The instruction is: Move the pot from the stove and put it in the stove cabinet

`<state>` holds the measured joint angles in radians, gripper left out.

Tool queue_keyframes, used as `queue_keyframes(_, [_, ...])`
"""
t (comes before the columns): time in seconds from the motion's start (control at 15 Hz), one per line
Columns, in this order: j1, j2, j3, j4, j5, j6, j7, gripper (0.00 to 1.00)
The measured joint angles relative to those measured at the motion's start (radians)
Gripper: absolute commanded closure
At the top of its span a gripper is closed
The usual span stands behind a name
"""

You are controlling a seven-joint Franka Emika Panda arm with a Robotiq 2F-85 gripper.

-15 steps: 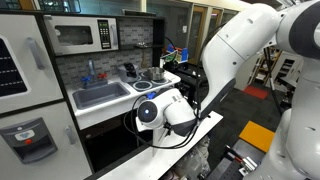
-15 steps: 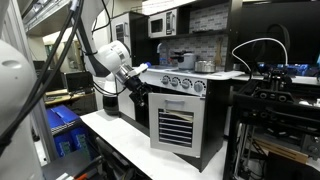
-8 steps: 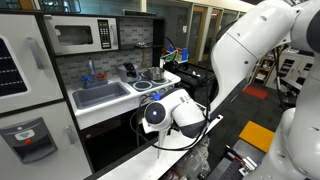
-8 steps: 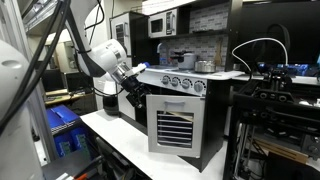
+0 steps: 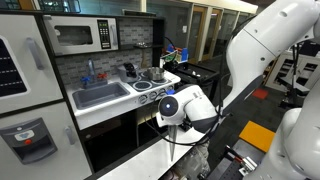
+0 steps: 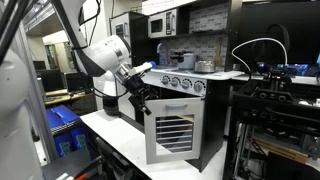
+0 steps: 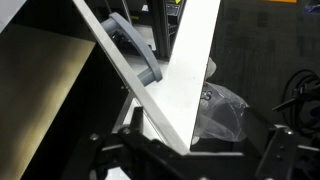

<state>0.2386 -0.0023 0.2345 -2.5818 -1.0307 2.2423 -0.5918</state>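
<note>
Silver metal pot (image 5: 157, 74) sits on the stovetop of the white toy kitchen, at the back burner beside the grey sink basin (image 5: 100, 95); in an exterior view the pot (image 6: 181, 58) stands above the row of round control knobs (image 6: 181, 84), well apart from me. My pincer (image 6: 142, 98) is down at the front corner of the stove, against the upper side edge of the white stove cabinet door (image 6: 172, 130) with its dark barred window; that door hangs ajar, tilted out from the cabinet front. In the wrist view the door's white panel (image 7: 150, 85) runs diagonally across, its curved grey handle (image 7: 135, 45) on the near face; the panel's edge comes down between my dark fingers (image 7: 105, 150), and my pincer (image 7: 190, 150) looks spread wide, clamped on nothing. A crumpled clear plastic bag (image 7: 225, 110) lies behind the door edge. The kitchen stands on a long white surface (image 6: 110, 135); a white microwave (image 5: 85, 36) sits above the sink.
</note>
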Motion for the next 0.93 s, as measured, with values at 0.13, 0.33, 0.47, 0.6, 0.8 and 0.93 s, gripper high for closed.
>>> queue_keyframes(0.13, [-0.003, -0.030, -0.014, -0.027, 0.007, 0.000, -0.015, 0.00])
queue_keyframes(0.33, [-0.005, -0.075, -0.033, -0.065, 0.028, 0.000, -0.047, 0.00])
queue_keyframes(0.47, [-0.006, -0.104, -0.048, -0.089, 0.045, 0.001, -0.074, 0.00])
queue_keyframes(0.6, [-0.007, -0.133, -0.067, -0.113, 0.066, 0.002, -0.108, 0.00])
queue_keyframes(0.8, [-0.010, -0.171, -0.102, -0.144, 0.089, 0.004, -0.156, 0.00])
queue_keyframes(0.93, [-0.015, -0.191, -0.127, -0.163, 0.101, 0.005, -0.188, 0.00])
